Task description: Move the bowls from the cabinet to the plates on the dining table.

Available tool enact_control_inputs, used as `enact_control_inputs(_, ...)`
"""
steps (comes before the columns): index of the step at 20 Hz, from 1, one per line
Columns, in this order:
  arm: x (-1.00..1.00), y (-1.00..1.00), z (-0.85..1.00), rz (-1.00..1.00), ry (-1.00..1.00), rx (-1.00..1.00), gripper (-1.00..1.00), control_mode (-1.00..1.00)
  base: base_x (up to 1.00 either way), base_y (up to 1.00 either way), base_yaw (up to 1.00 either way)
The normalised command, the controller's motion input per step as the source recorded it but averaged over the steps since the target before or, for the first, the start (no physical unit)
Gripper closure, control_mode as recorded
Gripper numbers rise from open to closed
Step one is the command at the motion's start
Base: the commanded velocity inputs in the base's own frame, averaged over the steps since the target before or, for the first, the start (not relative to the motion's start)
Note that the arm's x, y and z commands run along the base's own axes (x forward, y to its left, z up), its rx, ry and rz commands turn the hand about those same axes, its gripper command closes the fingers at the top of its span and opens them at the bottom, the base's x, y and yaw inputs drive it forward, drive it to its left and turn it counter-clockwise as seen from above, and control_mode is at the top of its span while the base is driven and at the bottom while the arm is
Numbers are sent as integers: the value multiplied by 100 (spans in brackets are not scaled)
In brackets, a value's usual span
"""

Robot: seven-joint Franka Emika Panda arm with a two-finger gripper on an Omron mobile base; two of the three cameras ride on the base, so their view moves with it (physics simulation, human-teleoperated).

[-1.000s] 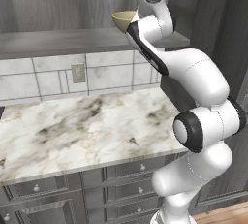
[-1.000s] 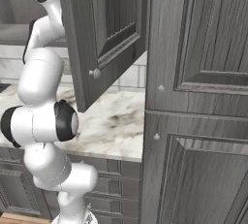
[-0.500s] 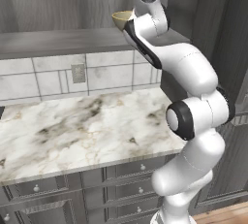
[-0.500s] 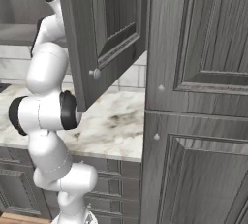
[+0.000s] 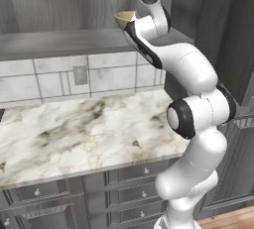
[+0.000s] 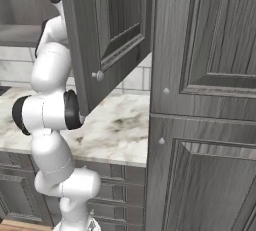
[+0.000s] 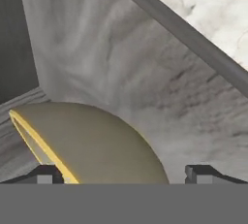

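A glossy tan bowl point(image 5: 124, 19) stands on the bottom shelf of the open grey wood-grain cabinet point(image 5: 59, 42). My hand reaches into the cabinet right beside it. In the hand view the bowl point(image 7: 92, 143) looms large and close, its yellow rim turned to the left. My gripper point(image 7: 123, 175) is open, one fingertip on each side of the bowl, not pressing on it. The cabinet's door point(image 6: 107, 35) hangs open in front of the arm in the right base view. The plates and the dining table are out of view.
A marble worktop point(image 5: 74, 134) over grey drawers point(image 5: 124, 173) runs below the cabinet, with a tiled wall and an outlet point(image 5: 79, 74) behind it. A tall grey cupboard point(image 6: 200, 100) stands close on the right.
The arm's elbow has swung up and in toward the cabinet. The hand has stayed by the tan bowl, and the bowl has not moved. The jaws are as wide as before.
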Motion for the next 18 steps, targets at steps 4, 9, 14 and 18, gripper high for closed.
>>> enact_control_inputs(4,0,0,-58,6,0,0,-100,-100,0,0,0)
enact_control_inputs(9,1,0,-47,7,0,0,-100,-100,0,0,0)
enact_control_inputs(14,6,0,-23,6,0,0,100,-100,0,0,0)
enact_control_inputs(18,0,0,-5,6,0,0,100,-100,0,0,0)
